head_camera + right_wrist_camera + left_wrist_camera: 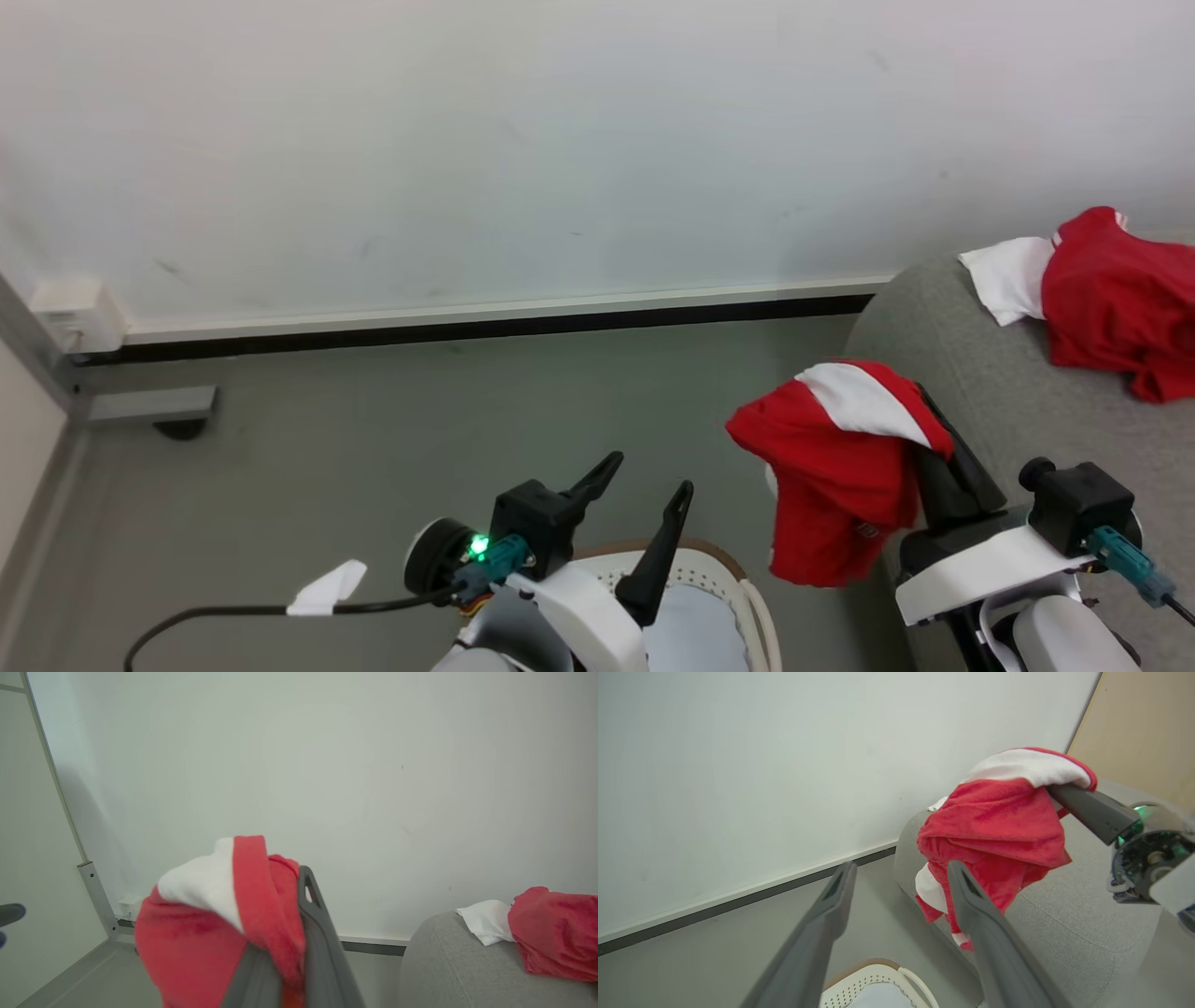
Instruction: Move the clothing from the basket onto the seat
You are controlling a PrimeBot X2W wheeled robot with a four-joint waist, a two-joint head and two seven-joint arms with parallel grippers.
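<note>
Though beside the seat (1004,411), clothing (840,481) aloft.

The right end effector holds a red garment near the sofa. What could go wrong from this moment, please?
1. The red garment hangs off the right end effector beside the edge of the sofa, mostly above the floor; opening now would probably drop it there.
2. The cloth is draped over the fingers, so it may cling when released.

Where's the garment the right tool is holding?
Head view, right of centre: the red garment hangs from the right tool, in the air between the basket and the grey sofa.
</note>
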